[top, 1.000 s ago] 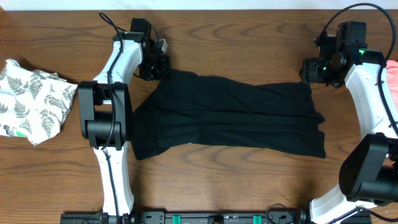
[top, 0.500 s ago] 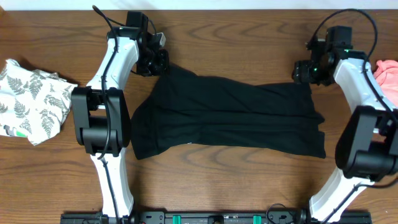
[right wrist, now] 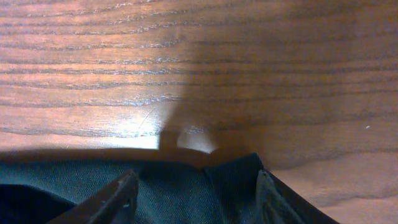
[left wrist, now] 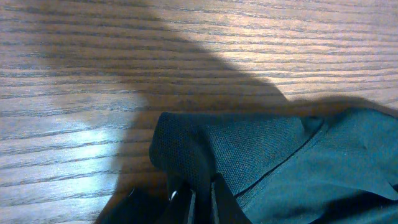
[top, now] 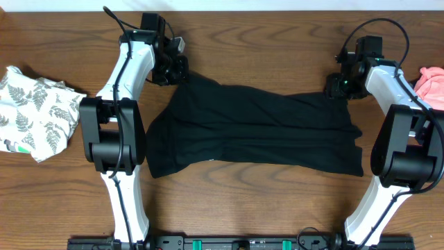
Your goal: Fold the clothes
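A large black garment (top: 257, 132) lies spread across the middle of the table. My left gripper (top: 179, 71) is at its top left corner. In the left wrist view that gripper (left wrist: 202, 198) is shut on a pinched fold of the black fabric (left wrist: 280, 155). My right gripper (top: 337, 87) is at the garment's top right corner. In the right wrist view its fingers stand wide apart, and the gripper (right wrist: 196, 182) is open around the corner of the dark cloth (right wrist: 186, 190), which lies flat on the wood.
A crumpled white fern-print garment (top: 35, 114) lies at the left edge of the table. A pink piece (top: 431, 83) shows at the right edge, just beyond the right arm. Bare wood runs along the far side behind the black garment.
The right gripper has moved left and down onto the black garment's top right corner, which now sits between its jaws. The left gripper rose slightly, then held its grip.
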Available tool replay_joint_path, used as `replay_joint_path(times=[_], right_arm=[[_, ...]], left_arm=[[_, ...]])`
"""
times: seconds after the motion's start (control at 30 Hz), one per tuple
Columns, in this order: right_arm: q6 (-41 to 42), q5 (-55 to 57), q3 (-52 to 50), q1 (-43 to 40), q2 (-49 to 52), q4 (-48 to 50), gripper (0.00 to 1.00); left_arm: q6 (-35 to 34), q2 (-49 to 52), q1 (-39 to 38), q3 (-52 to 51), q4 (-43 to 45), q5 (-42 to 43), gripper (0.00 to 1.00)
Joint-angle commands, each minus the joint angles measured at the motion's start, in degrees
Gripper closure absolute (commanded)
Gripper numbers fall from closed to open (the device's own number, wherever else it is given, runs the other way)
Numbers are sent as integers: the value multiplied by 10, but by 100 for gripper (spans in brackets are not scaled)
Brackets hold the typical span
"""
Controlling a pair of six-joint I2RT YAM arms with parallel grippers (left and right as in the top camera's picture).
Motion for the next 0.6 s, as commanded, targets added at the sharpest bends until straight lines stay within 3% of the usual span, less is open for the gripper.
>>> replay_joint_path(times=[0.0,0.1,0.3,0.57], right_arm=[[1,-4,-1,-2,8,-4,44],[1,15,-1,-2,8,-15,51],[30,94,-1,-11,8,-29,48],[31,66,-1,-25,9,-29,55]], left_arm=[[-1,-12,0,7,-3,2,94],[-1,-12,0,7,-3,2,94],[-1,-12,0,7,-3,2,94],[-1,-12,0,7,-3,2,94]])
